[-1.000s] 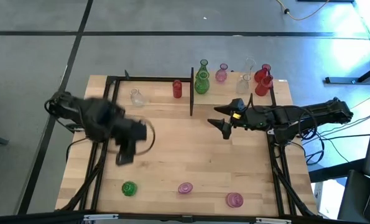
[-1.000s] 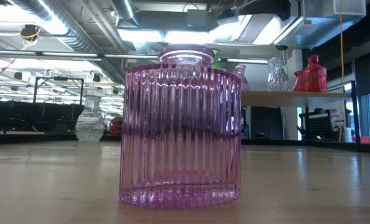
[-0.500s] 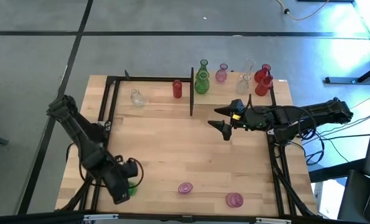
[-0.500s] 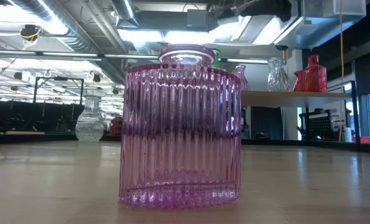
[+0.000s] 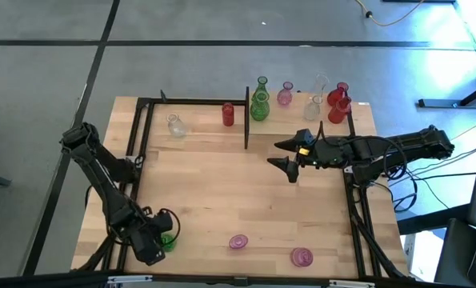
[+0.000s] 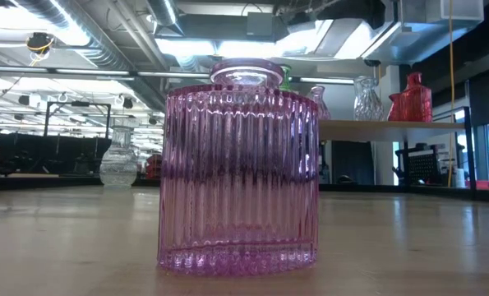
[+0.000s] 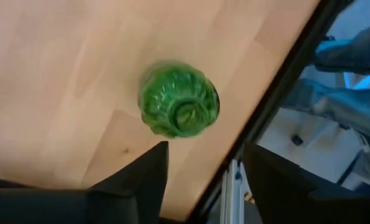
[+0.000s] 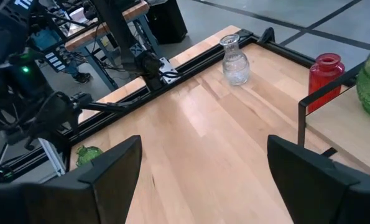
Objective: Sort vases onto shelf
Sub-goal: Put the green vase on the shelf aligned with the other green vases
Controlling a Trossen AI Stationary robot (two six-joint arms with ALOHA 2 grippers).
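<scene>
A small green vase (image 7: 179,107) stands upright on the tabletop near the front left corner. My left gripper (image 7: 206,163) hangs just over it, open, its two fingers apart beside the vase and clear of it; the high view shows this gripper (image 5: 158,241) right next to the green vase (image 5: 168,242). My right gripper (image 5: 279,154) waits open above the middle right of the table, by the shelf (image 5: 302,124). On the shelf stand green, pink, clear and red vases. Two pink vases (image 5: 238,241) (image 5: 302,256) stand near the front edge.
A clear vase (image 5: 174,124) and a red vase (image 5: 228,114) stand at the far left inside the black frame (image 5: 191,102). A black post (image 5: 246,120) rises beside them. One pink ribbed vase (image 6: 237,164) fills the low view. Bare wood lies between the arms.
My left gripper has swung from the table's middle left toward the near edge and come down beside the green vase. The vases and my right arm have kept still.
</scene>
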